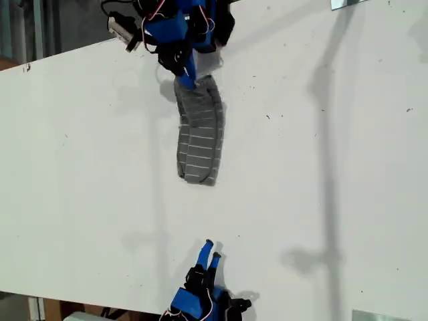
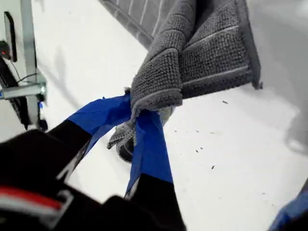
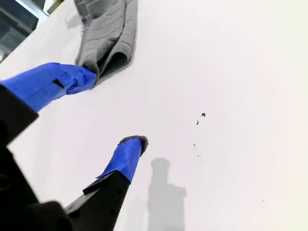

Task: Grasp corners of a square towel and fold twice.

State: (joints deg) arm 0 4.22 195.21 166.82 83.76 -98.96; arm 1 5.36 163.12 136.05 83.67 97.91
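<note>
The dark grey striped towel lies folded into a narrow strip on the white table, running from the exterior view's top centre down toward the middle. My first gripper is shut on the towel's far end, and the pinched cloth bunches between its blue fingers. My second gripper stands open at the exterior view's bottom centre, apart from the towel's near end, with nothing between its fingers.
Metal brackets show at the exterior view's top right and bottom right. Small dark specks dot the table. A stand with cables sits beyond the table edge in the first wrist view.
</note>
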